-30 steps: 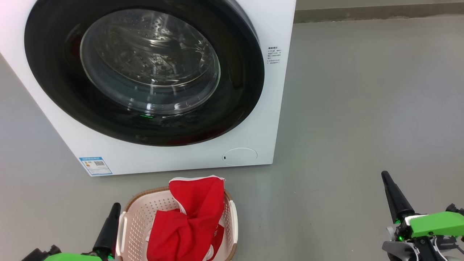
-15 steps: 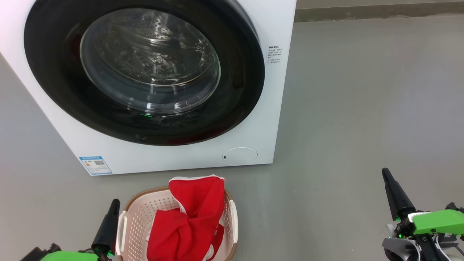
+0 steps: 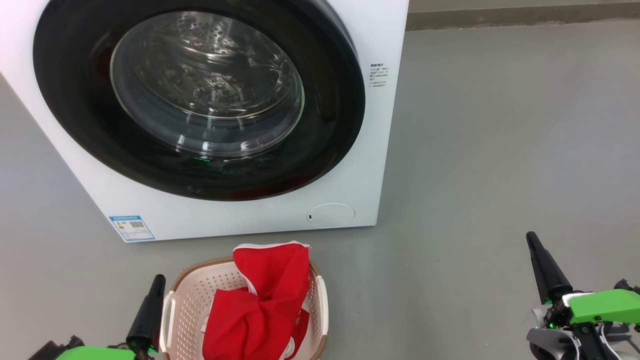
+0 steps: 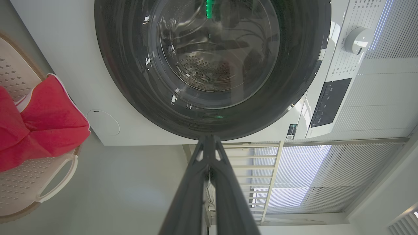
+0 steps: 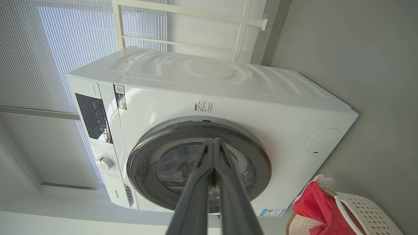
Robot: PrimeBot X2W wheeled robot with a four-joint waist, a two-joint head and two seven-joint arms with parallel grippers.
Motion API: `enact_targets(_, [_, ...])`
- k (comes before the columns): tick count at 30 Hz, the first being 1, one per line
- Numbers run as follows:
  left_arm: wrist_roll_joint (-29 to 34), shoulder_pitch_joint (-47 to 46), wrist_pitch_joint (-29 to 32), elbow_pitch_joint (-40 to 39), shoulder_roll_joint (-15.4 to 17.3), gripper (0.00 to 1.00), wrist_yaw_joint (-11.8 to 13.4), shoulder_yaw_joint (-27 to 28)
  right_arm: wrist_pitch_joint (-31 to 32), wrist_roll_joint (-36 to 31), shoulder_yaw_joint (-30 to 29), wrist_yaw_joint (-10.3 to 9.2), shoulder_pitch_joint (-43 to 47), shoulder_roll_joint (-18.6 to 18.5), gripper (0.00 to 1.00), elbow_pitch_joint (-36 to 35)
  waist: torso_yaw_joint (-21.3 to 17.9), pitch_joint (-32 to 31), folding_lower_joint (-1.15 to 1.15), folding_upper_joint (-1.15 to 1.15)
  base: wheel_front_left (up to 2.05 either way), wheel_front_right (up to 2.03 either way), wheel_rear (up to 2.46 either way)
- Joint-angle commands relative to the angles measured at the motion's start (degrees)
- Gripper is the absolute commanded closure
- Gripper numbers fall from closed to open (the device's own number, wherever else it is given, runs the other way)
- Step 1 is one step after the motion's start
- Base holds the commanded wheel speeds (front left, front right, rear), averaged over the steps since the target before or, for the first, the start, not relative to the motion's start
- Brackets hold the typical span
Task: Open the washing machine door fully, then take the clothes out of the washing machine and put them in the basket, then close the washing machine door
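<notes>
You're holding both grippers pinched shut and empty. The left gripper (image 3: 159, 278) is hovering just beside the basket (image 3: 176, 291), at its left wall; the right gripper (image 3: 531, 239) is hanging well apart, over the floor (image 3: 500, 150). The clothes (image 3: 260, 305) are lying heaped in the basket, which is sitting in front of the washing machine (image 3: 382, 30). The washing machine door (image 3: 327, 117) is sitting closed.

I find nothing legible: the blue label (image 3: 132, 228) below-left of the washing machine door (image 3: 327, 125) and the small print (image 3: 378, 75) right of it are too tiny.
</notes>
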Motion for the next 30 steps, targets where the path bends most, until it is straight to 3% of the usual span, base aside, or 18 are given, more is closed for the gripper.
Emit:
enact_targets(1, [-0.39,-2.27,0.21,-1.16,0.51,1.00,-0.43,2.04,0.39,0.35,0.88,-0.04,-2.37,-0.38,1.00,-1.46,0.00,0.00,0.00,0.00,0.00,0.00,0.00])
enact_targets(30, [-0.40,-2.27,0.20,-1.17,0.51,1.00,-0.43,2.03,0.37,0.37,0.91,-0.04,-2.37,-0.38,1.00,-1.46,0.00,0.00,0.00,0.00,0.00,0.00,0.00])
